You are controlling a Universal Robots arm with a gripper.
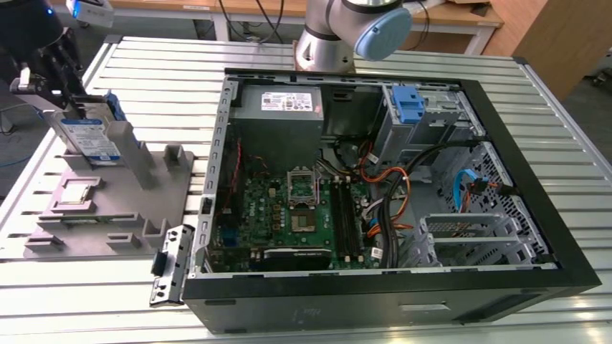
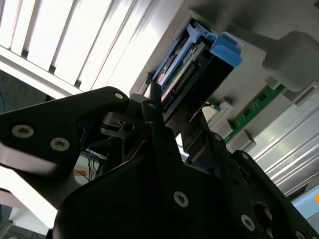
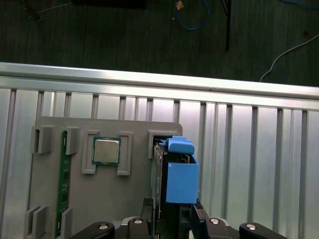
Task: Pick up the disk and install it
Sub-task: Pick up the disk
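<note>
The disk (image 1: 91,136), a silver-grey drive with a white-and-blue label and a blue carrier frame, stands on edge in a slot of the grey fixture (image 1: 115,208) at the exterior view's left. My gripper (image 1: 82,115) reaches down onto its upper end, one finger on each flat side, shut on it. In both wrist views the disk (image 2: 199,64) (image 3: 179,179) sits between the black fingers of the gripper (image 2: 174,119) (image 3: 172,206), its lower part still in the fixture (image 3: 134,134).
The open computer case (image 1: 535,179) lies at the exterior view's right, with a motherboard, cables, a grey power supply (image 1: 282,104) and a drive bay with a blue latch (image 1: 408,106). A processor chip (image 3: 106,151) and a memory stick (image 3: 64,169) rest in the fixture. The arm's base (image 1: 335,36) stands behind the case.
</note>
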